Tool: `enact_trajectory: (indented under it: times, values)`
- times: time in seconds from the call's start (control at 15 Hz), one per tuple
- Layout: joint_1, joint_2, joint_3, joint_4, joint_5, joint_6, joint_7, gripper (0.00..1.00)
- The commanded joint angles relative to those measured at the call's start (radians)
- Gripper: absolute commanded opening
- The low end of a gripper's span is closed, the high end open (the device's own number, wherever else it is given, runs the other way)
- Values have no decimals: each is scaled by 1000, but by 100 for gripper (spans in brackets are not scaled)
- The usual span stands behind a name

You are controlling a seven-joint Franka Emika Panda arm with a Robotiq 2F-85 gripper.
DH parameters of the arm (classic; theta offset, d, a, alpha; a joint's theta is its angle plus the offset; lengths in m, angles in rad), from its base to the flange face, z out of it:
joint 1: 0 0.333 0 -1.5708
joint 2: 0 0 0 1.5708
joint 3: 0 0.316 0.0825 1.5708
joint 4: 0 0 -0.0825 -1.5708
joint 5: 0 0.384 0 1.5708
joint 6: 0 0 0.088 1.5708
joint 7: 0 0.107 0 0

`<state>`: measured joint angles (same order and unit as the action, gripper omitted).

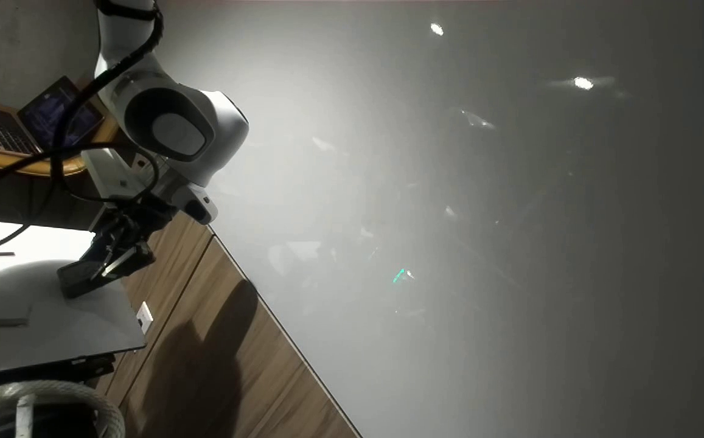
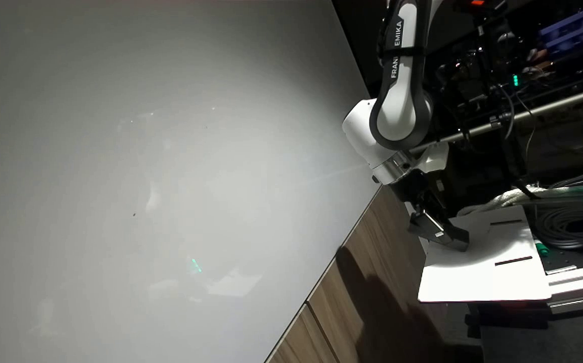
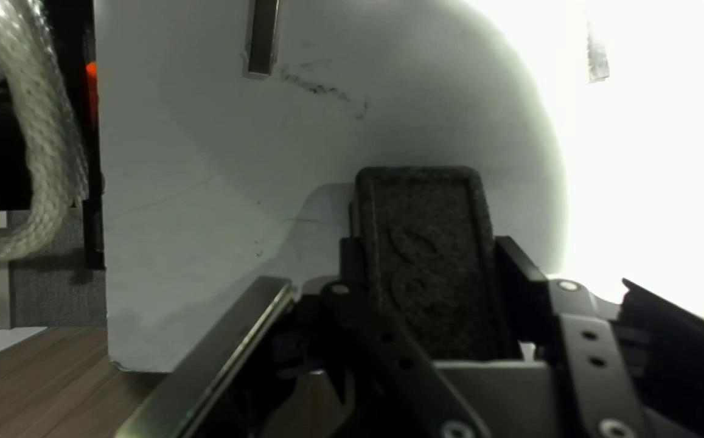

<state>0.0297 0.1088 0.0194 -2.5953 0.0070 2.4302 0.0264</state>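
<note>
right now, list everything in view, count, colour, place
Block: one, dark grey, in the gripper
Board: one, white, behind the block, wrist view
Strips: two, dark, on the board
Rope: count unclear, off-white, beside the board
Cable coil: one, grey, beside the board
Outlet: one, white, near the board
Laptop: one, dark screen, upper left, exterior view
Equipment: uncountable, mostly dark, upper right, exterior view
Grey panel: one, glossy grey, both exterior views
Wood panels: at least two, brown, edging the grey panel
Arm: one, white, both exterior views
Gripper: one, black, closed on the block
</note>
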Motion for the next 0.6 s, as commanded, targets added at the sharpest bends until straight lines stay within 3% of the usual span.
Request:
enact_trajectory:
  times: [0.0,0.2,0.53]
  values:
    - [-4,37,7,19,35,-14,-20,80]
    - [-6,55,7,22,38,-16,-20,98]
    - [-9,85,8,32,37,-19,-23,100]
